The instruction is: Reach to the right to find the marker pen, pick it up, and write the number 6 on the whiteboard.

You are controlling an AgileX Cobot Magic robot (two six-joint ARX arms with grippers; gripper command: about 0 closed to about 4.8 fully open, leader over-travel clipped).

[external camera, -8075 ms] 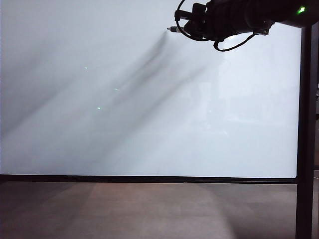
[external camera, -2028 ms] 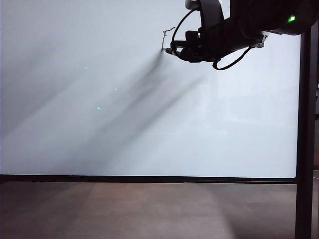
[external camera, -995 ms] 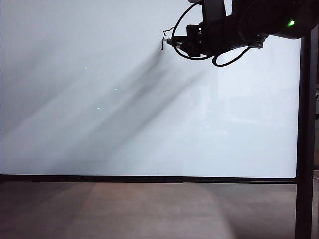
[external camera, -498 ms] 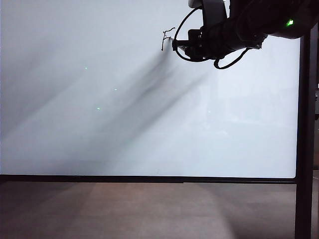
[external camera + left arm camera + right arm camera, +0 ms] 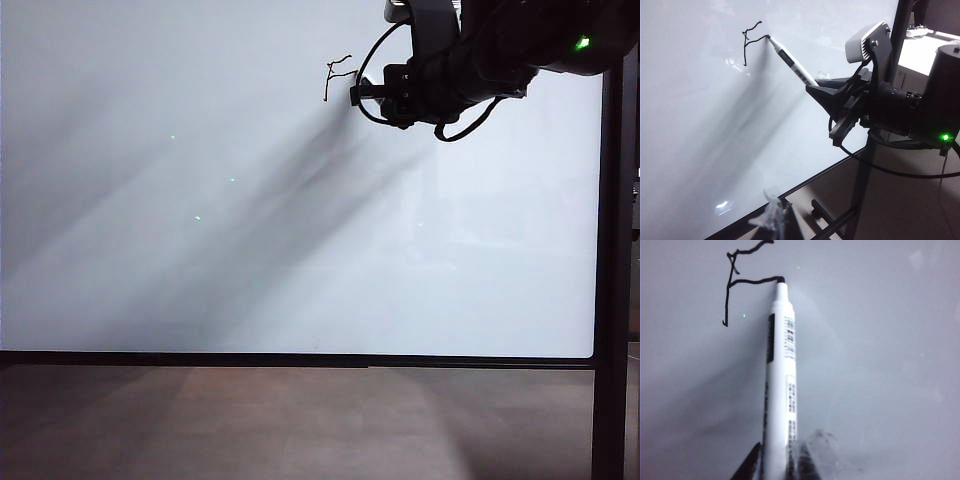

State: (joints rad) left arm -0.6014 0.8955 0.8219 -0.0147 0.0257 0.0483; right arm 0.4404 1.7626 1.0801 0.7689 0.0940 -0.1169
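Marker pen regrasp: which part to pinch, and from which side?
Rear barrel of the marker pen, where the right gripper already clamps it, approaching from behind, away from the whiteboard. Its tip rests on the number 6, so the front stays clear.

From my right wrist camera I see the white marker pen (image 5: 780, 390) standing lengthwise up the frame, its base pinched between the dark fingers (image 5: 747, 467) of the right gripper (image 5: 775, 471). Its pale tip touches the whiteboard (image 5: 880, 340) at the end of a black line, part of an unfinished, angular number 6 (image 5: 737, 282) drawn beside and beyond the tip.
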